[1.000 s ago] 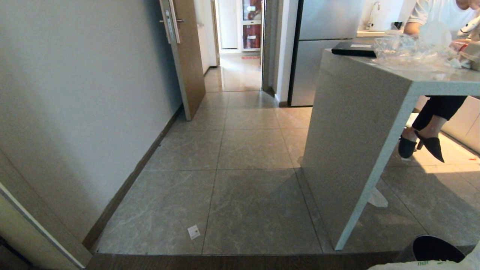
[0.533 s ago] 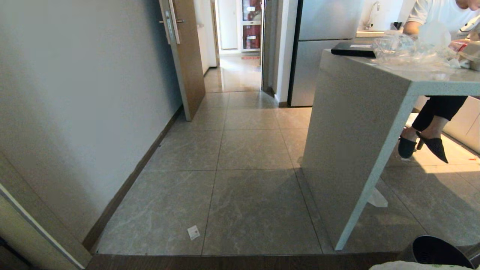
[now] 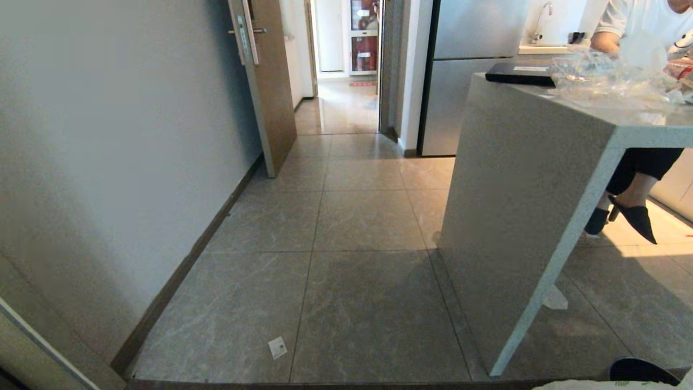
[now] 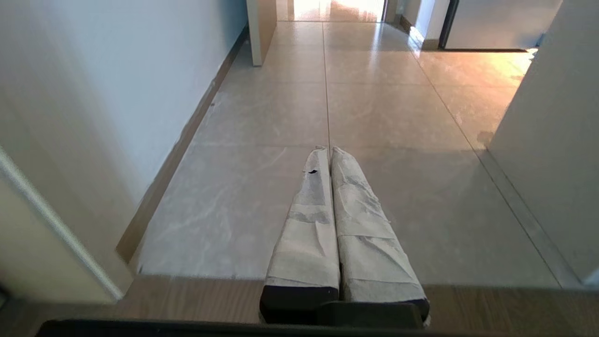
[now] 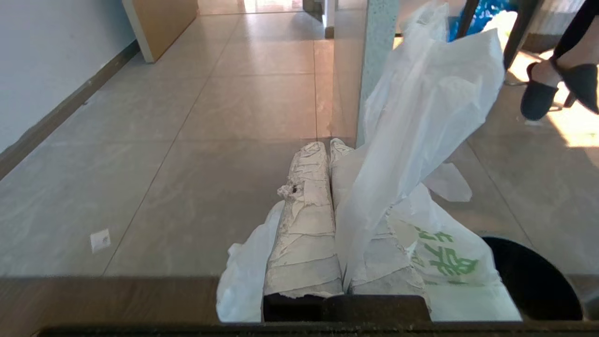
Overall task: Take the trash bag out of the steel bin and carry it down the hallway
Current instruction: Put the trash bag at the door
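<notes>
In the right wrist view my right gripper is shut on the trash bag, a thin white bag with green prints; one part stands up over the taped fingers and the rest hangs on both sides. The steel bin's dark mouth lies just beside and below the bag; it also shows as a dark rim at the steel bin in the head view's bottom right corner. My left gripper is shut with nothing in it, held over the floor. The hallway with glossy beige tiles lies beyond the doorway ahead.
A grey stone table stands at the right, with clear plastic wrapping on it and a seated person's feet behind. A wall runs along the left to an open wooden door. A paper scrap lies on the floor.
The whole head view has shifted: table, floor and bin have slid slightly down and right, so the camera has moved. The bag stays in the right gripper.
</notes>
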You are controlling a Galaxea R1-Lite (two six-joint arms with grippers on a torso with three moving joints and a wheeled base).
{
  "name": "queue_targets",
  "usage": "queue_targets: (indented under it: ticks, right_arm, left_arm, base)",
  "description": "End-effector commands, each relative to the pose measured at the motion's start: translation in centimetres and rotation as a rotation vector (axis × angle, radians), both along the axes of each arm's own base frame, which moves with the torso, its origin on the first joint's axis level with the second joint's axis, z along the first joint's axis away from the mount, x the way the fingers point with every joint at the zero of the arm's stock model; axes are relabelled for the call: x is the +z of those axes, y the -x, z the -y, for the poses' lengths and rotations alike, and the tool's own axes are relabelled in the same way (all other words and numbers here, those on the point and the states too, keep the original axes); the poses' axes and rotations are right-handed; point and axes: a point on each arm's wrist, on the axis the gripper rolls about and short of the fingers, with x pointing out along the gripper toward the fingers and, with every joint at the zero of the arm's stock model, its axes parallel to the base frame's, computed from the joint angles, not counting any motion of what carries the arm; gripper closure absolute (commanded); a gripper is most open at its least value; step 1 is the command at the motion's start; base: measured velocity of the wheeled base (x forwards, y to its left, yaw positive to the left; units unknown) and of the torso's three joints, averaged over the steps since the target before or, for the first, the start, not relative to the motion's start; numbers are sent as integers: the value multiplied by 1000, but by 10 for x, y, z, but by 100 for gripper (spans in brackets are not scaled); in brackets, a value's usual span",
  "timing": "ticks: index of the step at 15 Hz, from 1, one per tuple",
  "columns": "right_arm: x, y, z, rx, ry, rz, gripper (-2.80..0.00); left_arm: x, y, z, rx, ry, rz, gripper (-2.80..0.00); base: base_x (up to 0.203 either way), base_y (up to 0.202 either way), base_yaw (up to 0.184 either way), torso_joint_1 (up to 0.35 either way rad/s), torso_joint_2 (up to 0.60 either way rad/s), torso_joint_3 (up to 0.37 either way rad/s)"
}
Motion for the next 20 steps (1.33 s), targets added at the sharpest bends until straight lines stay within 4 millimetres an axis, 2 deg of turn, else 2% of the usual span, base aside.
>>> queue_targets:
  ticks: [1,17,20]
  right_arm:
    - [0,0,0,0,0,-1,0]
    - [0,0,0,0,0,-1,0]
    - [0,0,0,0,0,-1,0]
  left_arm:
    - [0,0,0,1,0,-1,0]
    - [0,0,0,1,0,1,0]
    - [0,0,0,1,-2,1,0]
  base:
    - [186,0,1,0,4,5]
    - [189,0,1,3,3,2]
    - [38,0,3,2,1,-1]
